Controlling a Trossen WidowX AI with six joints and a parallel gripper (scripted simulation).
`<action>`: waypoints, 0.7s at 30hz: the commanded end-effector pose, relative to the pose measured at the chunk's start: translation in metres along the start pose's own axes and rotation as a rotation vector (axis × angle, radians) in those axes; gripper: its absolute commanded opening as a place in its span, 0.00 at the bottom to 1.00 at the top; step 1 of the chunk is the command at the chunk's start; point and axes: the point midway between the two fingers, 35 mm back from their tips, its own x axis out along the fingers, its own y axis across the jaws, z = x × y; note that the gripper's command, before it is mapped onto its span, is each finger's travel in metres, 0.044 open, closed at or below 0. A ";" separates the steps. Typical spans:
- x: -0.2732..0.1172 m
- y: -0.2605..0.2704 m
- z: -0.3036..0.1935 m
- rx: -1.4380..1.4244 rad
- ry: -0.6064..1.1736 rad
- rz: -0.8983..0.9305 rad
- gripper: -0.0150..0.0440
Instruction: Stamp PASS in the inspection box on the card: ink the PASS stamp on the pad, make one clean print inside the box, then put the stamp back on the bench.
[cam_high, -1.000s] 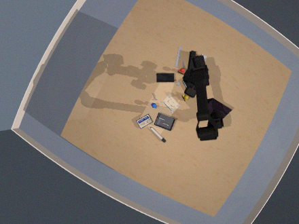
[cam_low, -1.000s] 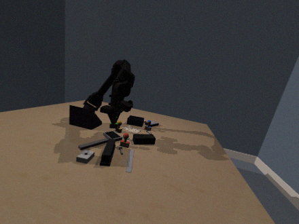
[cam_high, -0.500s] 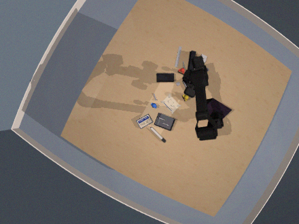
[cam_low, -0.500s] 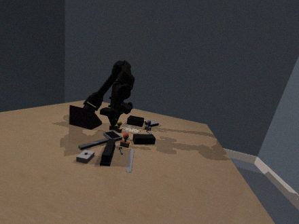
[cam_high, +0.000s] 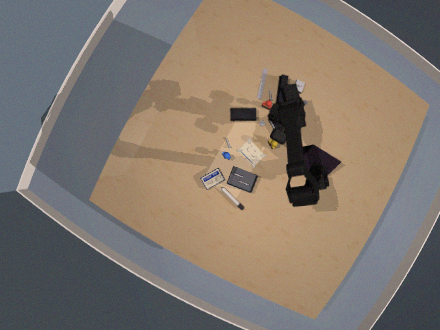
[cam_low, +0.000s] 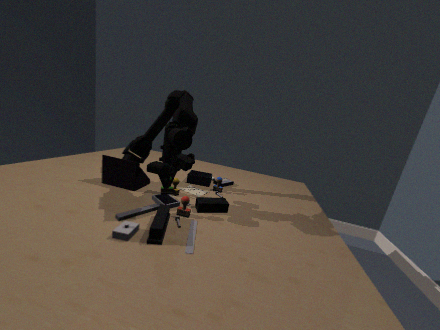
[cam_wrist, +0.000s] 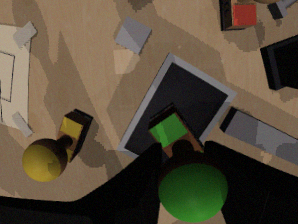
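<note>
My gripper (cam_low: 167, 186) (cam_wrist: 182, 149) is shut on the green-knobbed stamp (cam_wrist: 193, 192) (cam_low: 168, 190). The stamp's green-marked block overlaps the lower part of the dark ink pad (cam_wrist: 195, 90) (cam_low: 165, 201) in the wrist view. Whether it touches the pad is hidden. The card (cam_high: 255, 153) (cam_low: 194, 191) (cam_wrist: 22, 75) lies at the left of the wrist view, with part of its outlined box showing. A yellow-knobbed stamp (cam_high: 273, 144) (cam_low: 175, 183) (cam_wrist: 44, 160) stands between card and pad. Which stamp reads PASS cannot be told.
A red stamp (cam_high: 267, 104) (cam_low: 185, 201) (cam_wrist: 244, 15) and a blue stamp (cam_high: 226, 155) (cam_low: 219, 180) stand apart. A black box (cam_high: 243, 114) (cam_low: 212, 205), a long grey bar (cam_wrist: 265, 135) beside the pad, a ruler (cam_high: 261, 84) (cam_low: 192, 236) and a marker (cam_high: 232, 198) lie around.
</note>
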 end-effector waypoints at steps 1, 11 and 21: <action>0.004 0.001 0.000 0.008 -0.004 0.005 0.25; 0.010 0.001 0.000 0.009 -0.004 0.005 0.25; 0.017 0.001 -0.001 0.009 -0.004 0.006 0.25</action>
